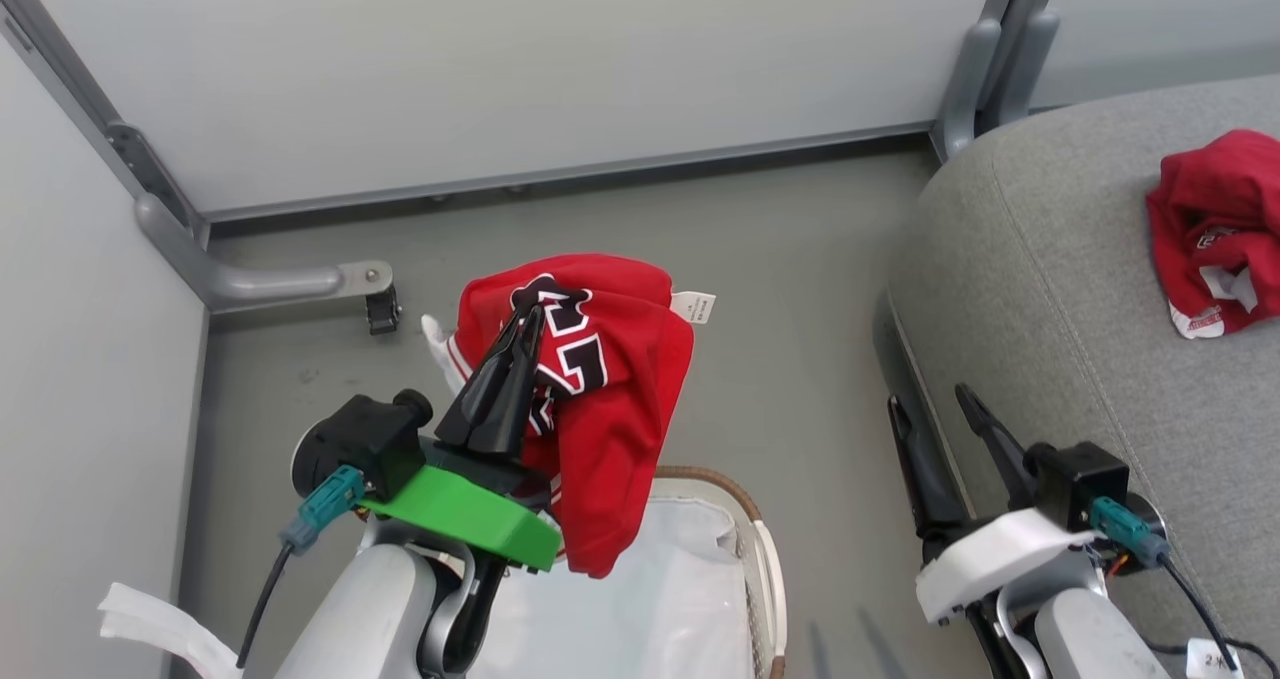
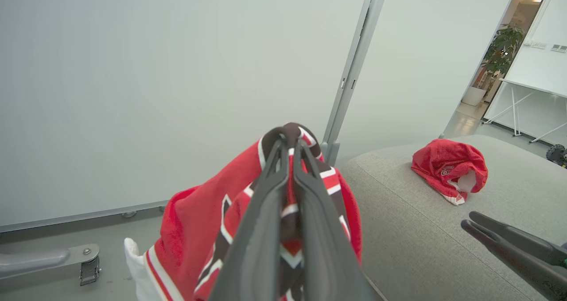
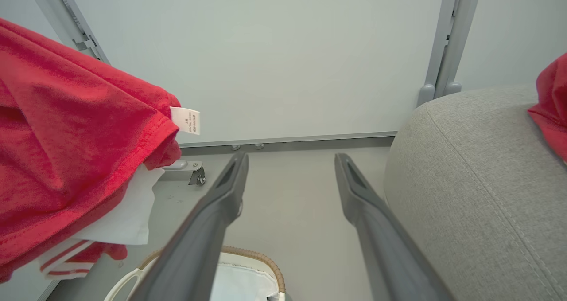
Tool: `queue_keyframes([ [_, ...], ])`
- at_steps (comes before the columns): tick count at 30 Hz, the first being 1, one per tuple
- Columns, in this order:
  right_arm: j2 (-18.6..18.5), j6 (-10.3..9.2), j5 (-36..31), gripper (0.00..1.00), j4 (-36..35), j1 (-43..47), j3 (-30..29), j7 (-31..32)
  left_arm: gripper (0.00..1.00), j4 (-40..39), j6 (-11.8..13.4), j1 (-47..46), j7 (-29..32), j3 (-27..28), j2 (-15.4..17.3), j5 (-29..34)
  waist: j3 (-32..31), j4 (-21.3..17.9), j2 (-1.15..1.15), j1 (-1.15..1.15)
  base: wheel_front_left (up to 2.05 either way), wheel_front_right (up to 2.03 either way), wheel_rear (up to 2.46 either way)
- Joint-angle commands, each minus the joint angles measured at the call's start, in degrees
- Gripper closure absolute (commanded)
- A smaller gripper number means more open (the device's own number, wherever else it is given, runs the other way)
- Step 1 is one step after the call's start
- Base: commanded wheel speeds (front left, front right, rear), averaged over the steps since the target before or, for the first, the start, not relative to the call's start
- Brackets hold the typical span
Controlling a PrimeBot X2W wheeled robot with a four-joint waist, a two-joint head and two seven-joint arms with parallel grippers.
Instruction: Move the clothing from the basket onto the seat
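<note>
Sheeting [image 1: 640, 599], white and crinkled, lines the basket [image 1: 765, 549] on the floor nearest the robot. Above it the left tool [image 1: 525, 324], pressed together, pinches the red jersey [image 1: 620, 409], which hangs over the basket's rim. The right tool [image 1: 928, 399] stands spread, holding nothing, beside the seat [image 1: 1050, 309]. Farther right, a second red garment [image 1: 1215, 219] lies crumpled on the seat. The left wrist view adds a potted plant [image 2: 502, 48] in a doorway beyond; the right wrist view brings the jersey's care label [image 3: 186, 120] close.
</note>
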Motion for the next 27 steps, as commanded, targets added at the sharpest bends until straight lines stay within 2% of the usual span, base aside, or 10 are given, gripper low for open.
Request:
queue_keyframes([
  [1,-0.25,-0.08,0.29,0.00,0.21,1.33,-0.21,-0.27,1.00,-0.88,0.08,0.80,-0.03,0.32,-0.37,-0.11,-1.98,0.82,0.00,0.01,0.00,0.00,0.00],
  [9,-0.22,-0.08,0.95,0.00,-0.03,2.40,3.17,-0.27,1.00,-3.58,0.08,1.74,-0.03,0.60,-1.02,1.02,-3.58,1.58,0.00,0.01,0.00,0.00,0.00],
  [16,-0.29,-0.08,2.51,0.00,-3.44,-2.15,15.72,-0.27,1.00,-3.56,0.08,2.78,-0.03,0.01,-1.71,-0.08,-3.53,2.51,0.00,0.01,0.00,0.00,0.00],
  [18,-0.22,-0.08,2.53,0.00,-3.40,-5.37,21.32,-0.27,1.00,-3.37,0.08,3.16,-0.03,-0.75,-1.92,-0.15,-3.30,3.08,0.00,0.01,0.00,0.00,0.00],
  [23,-0.23,-0.08,3.37,0.00,-0.75,-10.15,27.15,-0.27,1.00,-3.14,0.08,2.83,-0.03,-2.18,-2.22,-0.40,-3.11,4.33,0.00,0.01,0.00,0.00,0.00],
  [27,-0.26,-0.08,3.56,0.00,2.59,-12.84,28.54,-0.27,1.00,-2.97,0.08,2.25,-0.03,-5.08,-2.14,-1.04,-3.17,5.66,0.00,0.01,0.00,0.00,0.00],
])
